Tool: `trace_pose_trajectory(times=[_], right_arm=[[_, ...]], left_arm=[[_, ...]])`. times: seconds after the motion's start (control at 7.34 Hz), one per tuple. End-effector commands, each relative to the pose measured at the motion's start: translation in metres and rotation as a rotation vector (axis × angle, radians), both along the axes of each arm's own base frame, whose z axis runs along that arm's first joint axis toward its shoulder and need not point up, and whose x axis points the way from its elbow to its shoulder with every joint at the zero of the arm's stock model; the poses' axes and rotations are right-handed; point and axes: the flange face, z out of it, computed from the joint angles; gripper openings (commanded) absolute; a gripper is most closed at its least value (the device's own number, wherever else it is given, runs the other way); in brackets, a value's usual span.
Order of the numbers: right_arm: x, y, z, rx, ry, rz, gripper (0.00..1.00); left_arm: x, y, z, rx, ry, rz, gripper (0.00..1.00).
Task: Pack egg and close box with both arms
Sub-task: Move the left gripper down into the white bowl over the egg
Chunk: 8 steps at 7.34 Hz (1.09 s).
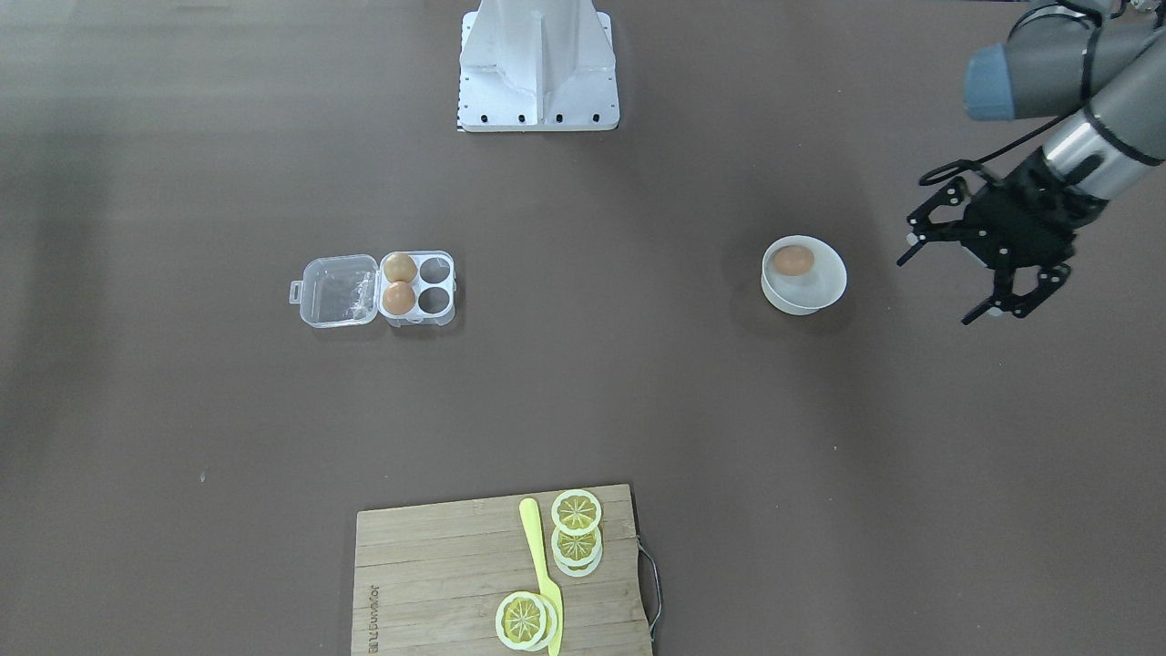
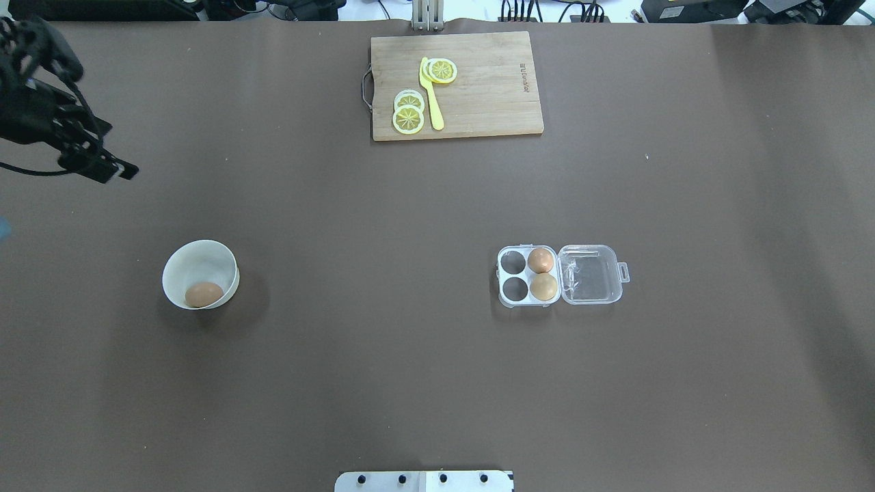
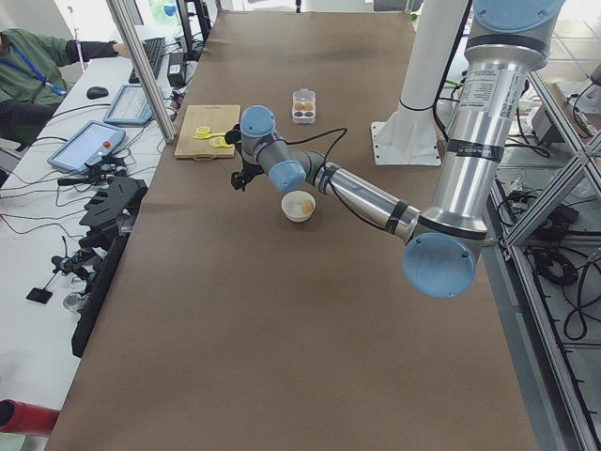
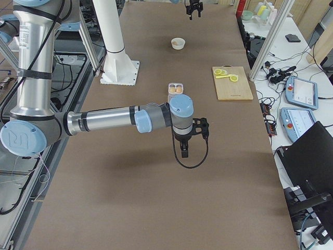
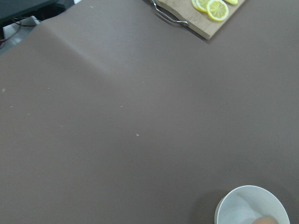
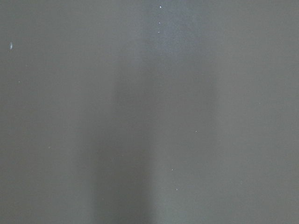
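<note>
In the front-facing view, the left gripper (image 1: 943, 278) hung above the table (image 1: 583, 401) on the robot's left, just beside the white bowl (image 1: 806, 305) but not over it, jaws spread wide and holding nothing. The egg (image 1: 793, 261) lay in the bowl against the wall nearest the robot. The box (image 1: 339, 290) stood well apart on the robot's right with its lid laid flat open. It held two other eggs (image 1: 398, 297) next to the hinge, and the vacant cells (image 1: 433, 270) lay away from it. Judged step: reach for the egg in the bowl. To do it well, centre the jaws over the egg and descend inside the rim without striking it. Allow for the wall close behind the egg, and close gently, since the shell is smooth and brittle. The overhead view confirmed this layout, with the gripper farther from the robot than the bowl. The left side view showed the near arm (image 3: 357, 193) reaching out beside the bowl. In the right side view, the right gripper (image 4: 183, 151) pointed down over bare table near the box; it was spread wide. The left wrist view caught the bowl at its lower right corner. The right wrist view showed only table.
</note>
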Motion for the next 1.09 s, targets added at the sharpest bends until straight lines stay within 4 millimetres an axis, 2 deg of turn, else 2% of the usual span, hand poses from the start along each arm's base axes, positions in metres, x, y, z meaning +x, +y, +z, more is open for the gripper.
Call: trace_pose_trajectory(times=[0.0,0.14,0.54,0.68,0.95], right_arm=[[-0.002,0.0,-0.001,0.002,0.001,-0.003,1.0],[-0.002,0.0,0.0,0.001,0.003,-0.003,1.0],[-0.002,0.0,0.0,0.001,0.004,-0.002,1.0],[-0.002,0.001,0.0,0.0,0.004,-0.002,1.0],[-0.002,0.0,0.0,0.001,0.004,-0.002,1.0]], left_arm=[[0.054,0.024,0.009,0.074,-0.049,0.107,0.8],[0.069,0.039,0.025,0.071,-0.066,0.156,0.75],[0.118,0.079,0.041,0.064,-0.094,0.257,0.73],[0.13,0.085,0.046,0.076,-0.116,0.258,0.73],[0.133,0.082,0.056,0.071,-0.124,0.257,0.71]])
